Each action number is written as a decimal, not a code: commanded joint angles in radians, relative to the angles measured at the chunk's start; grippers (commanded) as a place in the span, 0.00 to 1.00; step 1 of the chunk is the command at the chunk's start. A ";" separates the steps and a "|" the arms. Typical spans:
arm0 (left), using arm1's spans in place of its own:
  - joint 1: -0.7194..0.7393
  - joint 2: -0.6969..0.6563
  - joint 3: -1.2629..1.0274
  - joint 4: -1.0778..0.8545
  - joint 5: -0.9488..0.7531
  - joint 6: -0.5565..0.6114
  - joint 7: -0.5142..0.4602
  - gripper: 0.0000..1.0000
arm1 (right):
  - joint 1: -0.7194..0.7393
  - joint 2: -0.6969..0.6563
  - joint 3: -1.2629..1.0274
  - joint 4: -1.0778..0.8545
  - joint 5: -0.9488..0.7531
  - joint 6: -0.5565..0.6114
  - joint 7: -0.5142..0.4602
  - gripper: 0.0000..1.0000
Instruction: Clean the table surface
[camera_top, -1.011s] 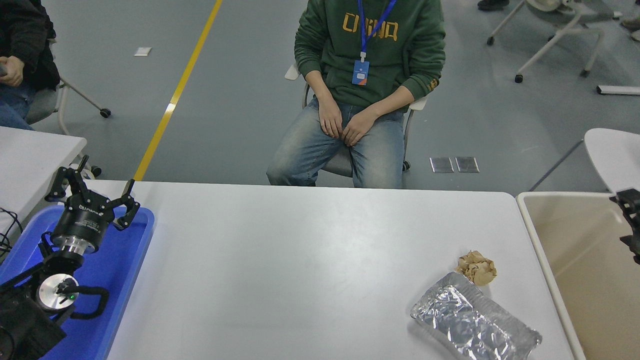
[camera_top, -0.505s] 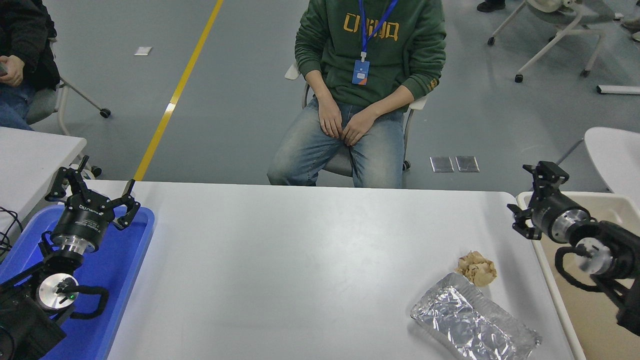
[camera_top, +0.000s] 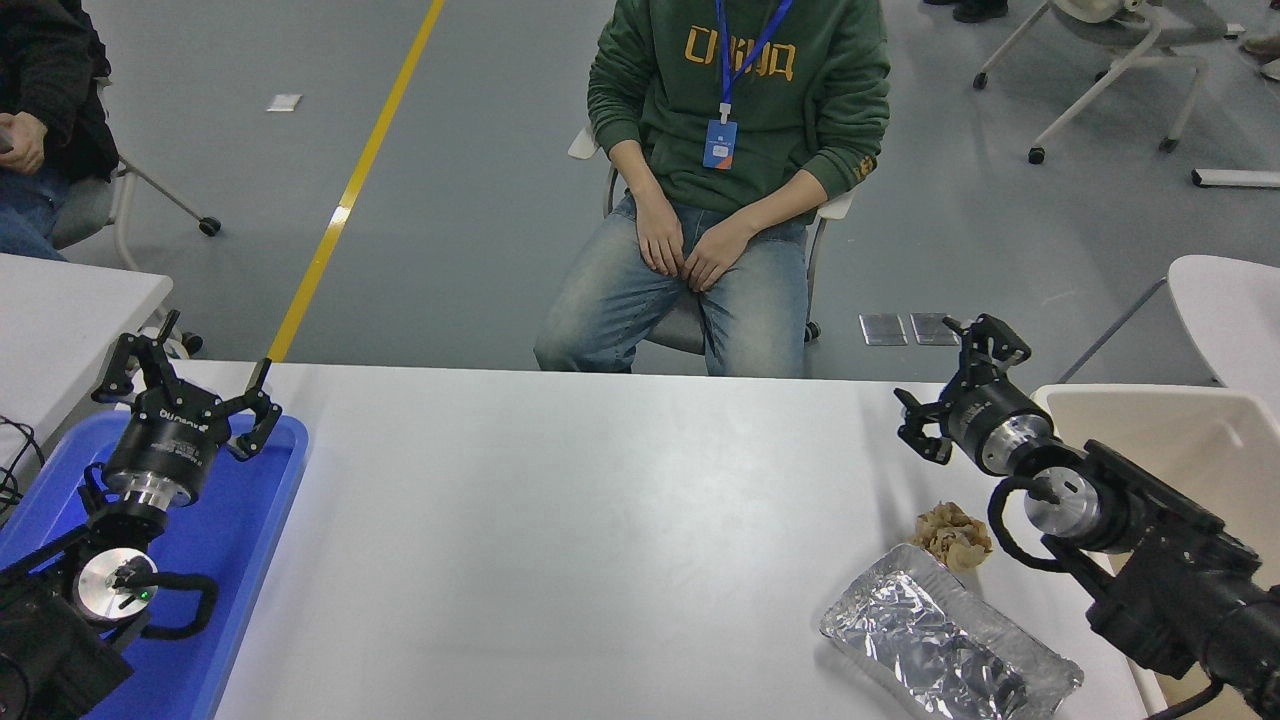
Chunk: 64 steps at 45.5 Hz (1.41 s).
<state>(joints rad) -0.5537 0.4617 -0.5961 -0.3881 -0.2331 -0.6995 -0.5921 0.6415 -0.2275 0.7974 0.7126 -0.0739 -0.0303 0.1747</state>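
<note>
The wide white table surface (camera_top: 600, 540) fills the lower picture. On its right part lie a crumpled brown paper ball (camera_top: 953, 536) and, just in front of it, a crumpled silver foil bag (camera_top: 945, 650). My right gripper (camera_top: 955, 385) is open and empty, above the table's far right part, beyond the paper ball and apart from it. My left gripper (camera_top: 185, 375) is open and empty, parked over the blue tray (camera_top: 255, 530) at the lower left.
A beige bin (camera_top: 1190, 440) stands against the table's right edge, partly behind my right arm. A person in a green hoodie (camera_top: 740, 120) sits at the far side, hands in lap. A smaller white table (camera_top: 60, 310) is at the left.
My right arm has swung in from the right edge, from over the beige bin to above the table's far right part. The left arm, paper ball and foil bag have not moved.
</note>
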 joint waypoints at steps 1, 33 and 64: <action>0.000 0.000 -0.001 0.000 0.000 0.000 0.000 1.00 | 0.004 0.050 0.033 -0.015 0.002 -0.005 0.012 1.00; 0.000 0.000 -0.001 0.000 0.000 0.000 0.000 1.00 | 0.030 -0.335 -0.236 0.162 -0.294 0.013 0.016 1.00; 0.000 0.000 -0.001 0.000 0.000 0.000 0.000 1.00 | 0.032 -0.937 -0.550 0.679 -0.903 0.122 0.014 1.00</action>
<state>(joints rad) -0.5538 0.4617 -0.5966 -0.3881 -0.2332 -0.6995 -0.5922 0.6733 -0.9896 0.3482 1.2771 -0.7662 0.0528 0.1891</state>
